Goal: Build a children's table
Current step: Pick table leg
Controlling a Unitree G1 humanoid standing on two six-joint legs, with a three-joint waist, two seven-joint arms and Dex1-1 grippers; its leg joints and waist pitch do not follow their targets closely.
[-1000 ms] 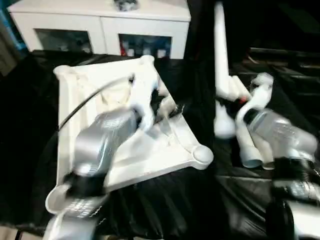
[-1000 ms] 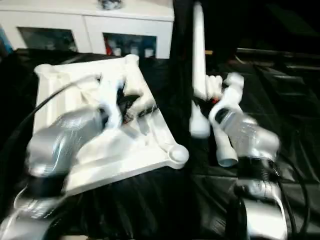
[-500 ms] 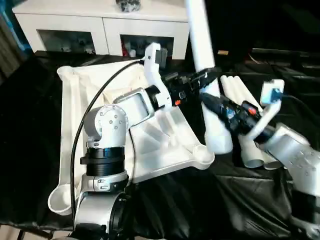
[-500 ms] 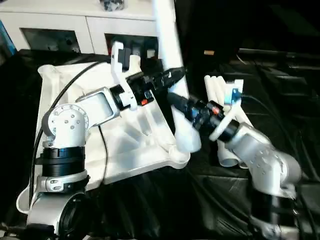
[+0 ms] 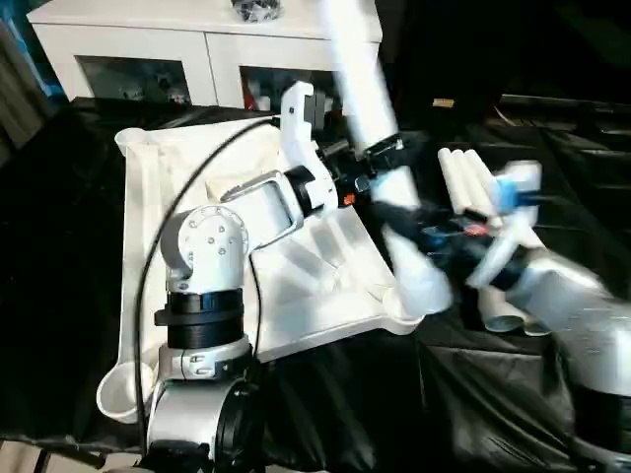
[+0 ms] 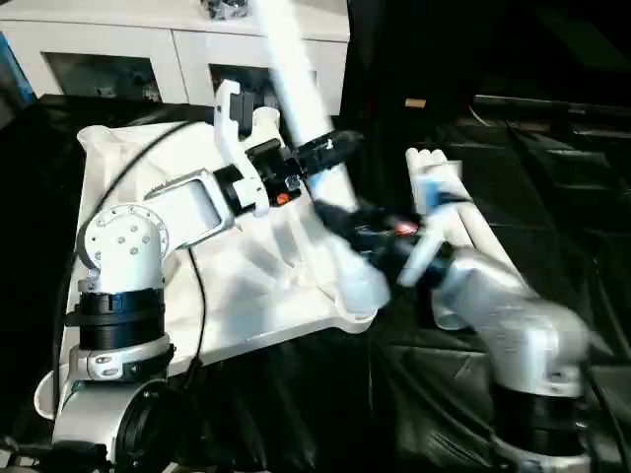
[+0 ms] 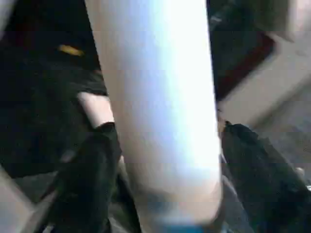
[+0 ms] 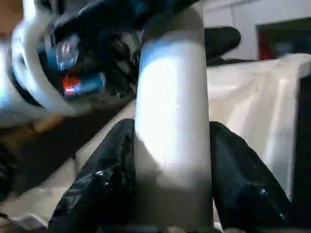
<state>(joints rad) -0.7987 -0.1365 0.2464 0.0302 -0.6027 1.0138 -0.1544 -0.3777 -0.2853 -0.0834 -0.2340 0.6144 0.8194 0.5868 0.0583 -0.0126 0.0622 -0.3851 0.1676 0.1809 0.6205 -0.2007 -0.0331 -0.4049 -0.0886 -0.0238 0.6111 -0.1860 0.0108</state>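
**Mia:** What is the right claw (image 8: 171,160) doing?

**Tom:** It is holding a long white leg (image 5: 370,118). From its wrist you can see one black finger (image 8: 104,179) on each side of the leg, pressed right against it. So the right claw is squeezed on the leg.

**Mia:** And the left claw (image 7: 163,160)?

**Tom:** It is around the same leg, higher up than the right claw. From its wrist, the leg sits between its two black fingers (image 7: 90,179). I cannot tell if the fingers press on it or just stand close.

**Mia:** How does the leg stand?

**Tom:** It is tilted. Its thin end goes up and away from both claws, toward the white cabinet (image 5: 197,44). Its fat end (image 5: 419,286) is low, just below the right claw.

**Mia:** Where is the tabletop (image 5: 158,227)?

**Tom:** It lies upside down on the black counter (image 5: 59,256), under and beside the left arm. You can see its ribs. It has round sockets at the corners. One socket (image 5: 399,305) is just beside the leg's fat end. I cannot tell if they touch.

**Mia:** Are there more legs?

**Tom:** Yes. More white legs (image 5: 463,177) lie side by side on the counter, behind the right claw and on the far side of it from the tabletop.

**Mia:** Anything else?

**Tom:** A black cable (image 5: 187,212) runs along the left arm, over the tabletop.
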